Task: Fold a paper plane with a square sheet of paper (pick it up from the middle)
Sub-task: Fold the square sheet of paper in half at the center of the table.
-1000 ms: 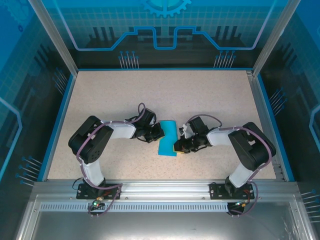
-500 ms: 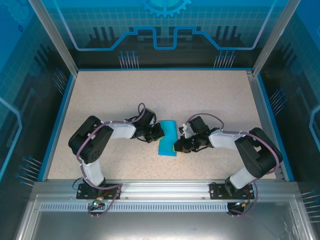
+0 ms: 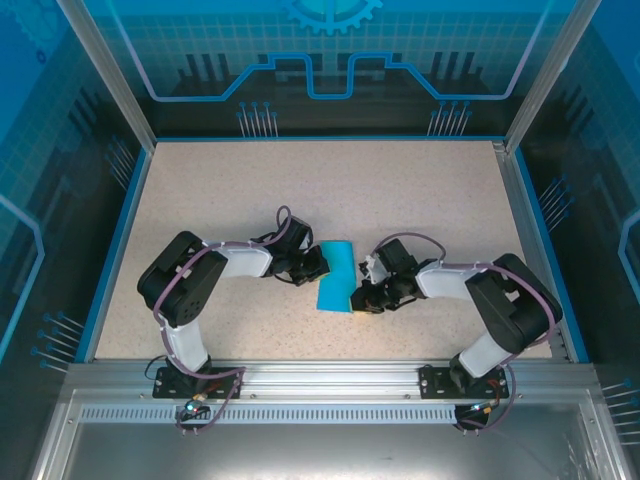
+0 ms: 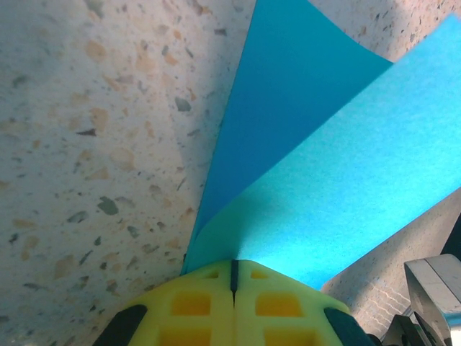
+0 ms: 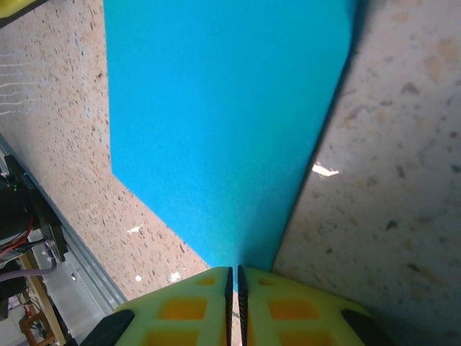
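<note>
Cyan paper sheet (image 3: 337,275), folded narrow

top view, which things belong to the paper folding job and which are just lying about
Job: square sheet of paper, left hand pinching it, right hand slightly open at its edge.
Just there: speckled table, blue back panel.

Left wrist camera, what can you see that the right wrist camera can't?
Left wrist, not right: the blue paper folded in two layers, one darker, pinched by the left gripper. Right wrist, not left: one flat blue face, the right gripper slightly open at its edge, a metal rail and cables. Both: blue paper, speckled table, yellow fingers.
</note>
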`<action>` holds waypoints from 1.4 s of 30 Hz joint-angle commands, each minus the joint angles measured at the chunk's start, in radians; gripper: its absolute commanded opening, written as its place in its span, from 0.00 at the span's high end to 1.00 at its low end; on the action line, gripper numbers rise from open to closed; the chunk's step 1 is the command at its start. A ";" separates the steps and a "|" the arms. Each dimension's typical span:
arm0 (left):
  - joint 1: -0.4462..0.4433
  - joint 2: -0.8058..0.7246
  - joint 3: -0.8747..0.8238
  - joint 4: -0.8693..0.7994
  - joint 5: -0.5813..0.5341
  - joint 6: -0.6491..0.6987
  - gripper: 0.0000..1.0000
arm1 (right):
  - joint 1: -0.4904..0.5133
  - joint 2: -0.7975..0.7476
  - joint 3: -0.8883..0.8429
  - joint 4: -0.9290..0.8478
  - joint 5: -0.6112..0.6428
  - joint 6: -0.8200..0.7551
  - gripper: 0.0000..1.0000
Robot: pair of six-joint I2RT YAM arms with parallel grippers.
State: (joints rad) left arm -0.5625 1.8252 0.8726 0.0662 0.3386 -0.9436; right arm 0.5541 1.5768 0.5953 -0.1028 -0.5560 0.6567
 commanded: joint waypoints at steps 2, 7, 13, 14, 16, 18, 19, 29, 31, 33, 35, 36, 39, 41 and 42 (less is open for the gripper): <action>-0.010 0.046 -0.021 -0.079 -0.024 0.006 1.00 | 0.008 -0.062 0.027 -0.058 -0.009 -0.002 0.86; -0.010 0.049 -0.026 -0.077 -0.029 0.008 1.00 | 0.007 -0.083 0.032 -0.043 -0.010 0.008 0.86; -0.010 0.051 -0.028 -0.066 -0.023 0.004 1.00 | 0.000 -0.104 0.032 -0.045 0.007 0.024 0.86; -0.010 0.049 -0.030 -0.066 -0.023 0.004 1.00 | 0.000 -0.108 0.030 -0.040 0.007 0.028 0.86; -0.010 0.047 -0.033 -0.068 -0.026 0.005 1.00 | 0.001 -0.104 0.027 -0.030 -0.006 0.029 0.86; -0.011 0.047 -0.035 -0.066 -0.026 0.005 1.00 | 0.003 -0.092 0.020 -0.007 -0.033 0.032 0.86; -0.010 0.047 -0.037 -0.067 -0.025 0.006 1.00 | 0.004 -0.083 0.018 0.003 -0.045 0.033 0.86; -0.011 0.051 -0.032 -0.065 -0.023 0.006 1.00 | 0.016 0.005 0.000 -0.024 -0.041 -0.025 0.86; -0.011 0.052 -0.030 -0.064 -0.021 0.006 1.00 | 0.017 0.026 -0.005 -0.046 -0.002 -0.039 0.86; -0.011 0.049 -0.030 -0.066 -0.021 0.007 1.00 | 0.014 0.042 -0.011 -0.067 0.023 -0.049 0.86; -0.010 0.048 -0.030 -0.066 -0.021 0.007 1.00 | 0.015 0.041 -0.008 -0.080 0.025 -0.049 0.86; -0.010 0.046 -0.032 -0.066 -0.020 0.007 1.00 | 0.015 0.029 -0.004 -0.089 0.029 -0.045 0.85; -0.010 0.043 -0.031 -0.066 -0.014 0.012 1.00 | 0.007 -0.039 0.025 -0.111 0.031 -0.037 0.85; -0.011 0.042 -0.031 -0.065 -0.006 0.016 1.00 | -0.012 -0.083 0.051 -0.097 0.011 -0.027 0.86; -0.011 0.039 -0.030 -0.065 -0.001 0.017 1.00 | -0.027 -0.096 0.067 -0.086 -0.002 -0.022 0.85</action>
State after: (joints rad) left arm -0.5625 1.8263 0.8722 0.0700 0.3428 -0.9424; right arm 0.5499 1.5341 0.6106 -0.1699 -0.5495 0.6312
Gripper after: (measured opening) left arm 0.053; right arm 0.145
